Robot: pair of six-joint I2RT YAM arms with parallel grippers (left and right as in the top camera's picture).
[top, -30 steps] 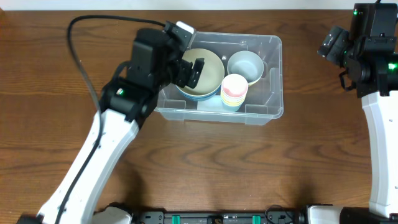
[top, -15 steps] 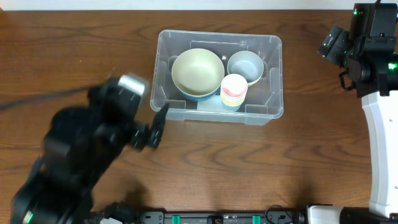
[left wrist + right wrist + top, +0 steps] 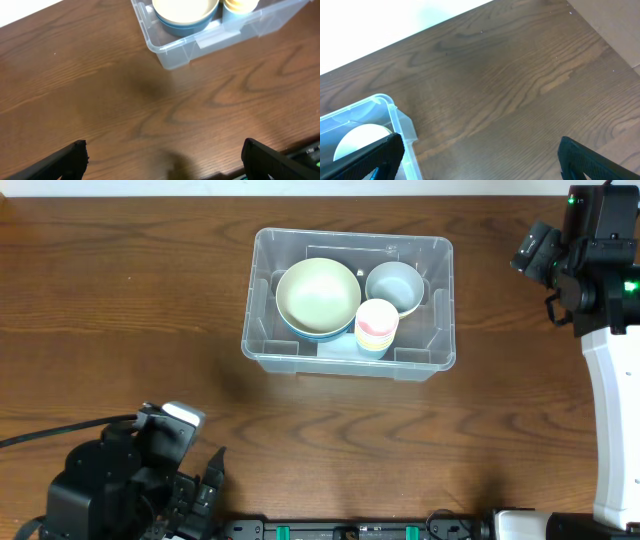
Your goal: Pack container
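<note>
On the bench (image 3: pixel 120 300), the clear container (image 3: pixel 345 366) holds a cream bowl (image 3: pixel 318 292), a pale blue bowl (image 3: pixel 393 284) and stacked cups (image 3: pixel 377 322); left hand (image 3: pixel 165 159) and right hand (image 3: pixel 480 155) are spread wide, empty.

- Table (image 3: pixel 120 300): dark brown wood with bold grain, filling nearly all of every view.
- Cream bowl (image 3: pixel 318 292): the largest bowl, round and upright, nested in the blue bowl.
- Blue bowl (image 3: pixel 303 333): only its rim and outer wall show around the cream bowl.
- Pale bowl (image 3: pixel 393 285): smaller, grey-blue, upright, just right of the cream bowl.
- Stack of cups (image 3: pixel 377 320): cream on top, with pink, yellow and blue rims below, in front of the pale bowl.
- White surface (image 3: pixel 300 187): a strip beyond the table's far edge.
</note>
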